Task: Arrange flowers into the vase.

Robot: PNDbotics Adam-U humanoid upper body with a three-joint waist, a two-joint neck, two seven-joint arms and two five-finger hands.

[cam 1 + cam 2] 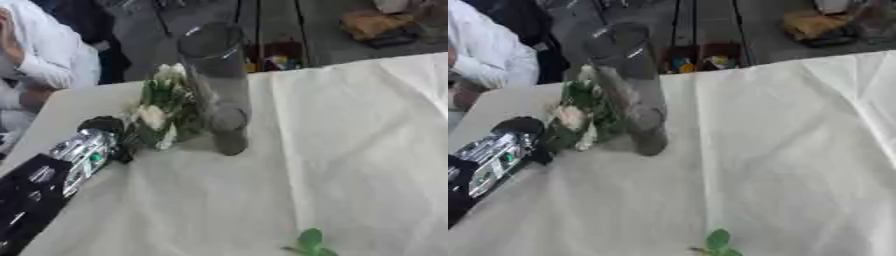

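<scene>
The left hand (105, 131) comes in from the lower left on a black and silver arm, and it meets the lower end of a bunch of flowers (160, 110), white blooms among green leaves. The stems run down into the hand, so it appears closed round them, though the fingers are too blurred to make out singly. The bunch rises from the hand and leans against the left side of the vase (217, 85), a tall clear glass cylinder standing upright just beside the hand; the blooms are outside the glass, below its rim. The right hand shows in neither view. A green leafy sprig (309, 242) lies alone near the bottom edge, well apart from the vase. The counter (350, 150) wears a creased pale cloth. Beyond its far edge lies a dark floor with scattered clutter.
</scene>
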